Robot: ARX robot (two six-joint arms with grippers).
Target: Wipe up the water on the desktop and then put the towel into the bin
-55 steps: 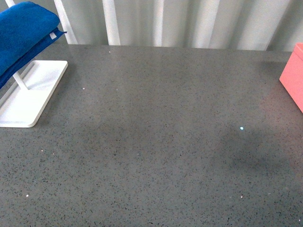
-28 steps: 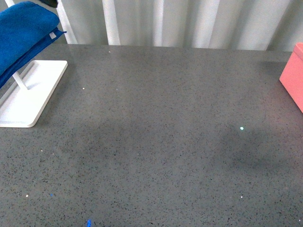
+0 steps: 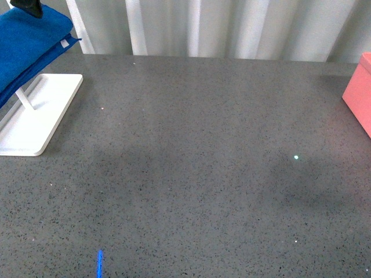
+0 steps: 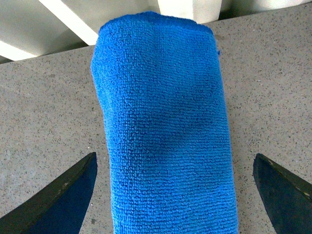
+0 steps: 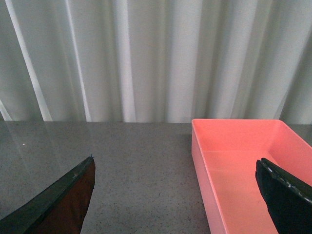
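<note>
The bright blue towel (image 3: 28,46) hangs folded over a rack at the far left of the dark grey desktop (image 3: 191,145), its white label on the hem. My left gripper (image 4: 174,158) is open, one finger on each side of the towel (image 4: 165,122), not touching it. A dark part of the left gripper (image 3: 26,7) shows above the towel in the front view. The salmon-pink bin (image 3: 359,92) stands at the right edge. My right gripper (image 5: 174,161) is open and empty over the desktop, beside the bin's (image 5: 243,161) near wall. The bin is empty inside.
The rack's flat white tray base (image 3: 35,116) lies under the towel at the left. A small bright glint (image 3: 296,157) sits on the desktop right of centre. A pale pleated curtain (image 3: 220,26) runs behind the table's far edge.
A dark part of the left gripper has come into view above the towel at the top left. A thin blue streak has appeared and lengthened at the bottom edge.
</note>
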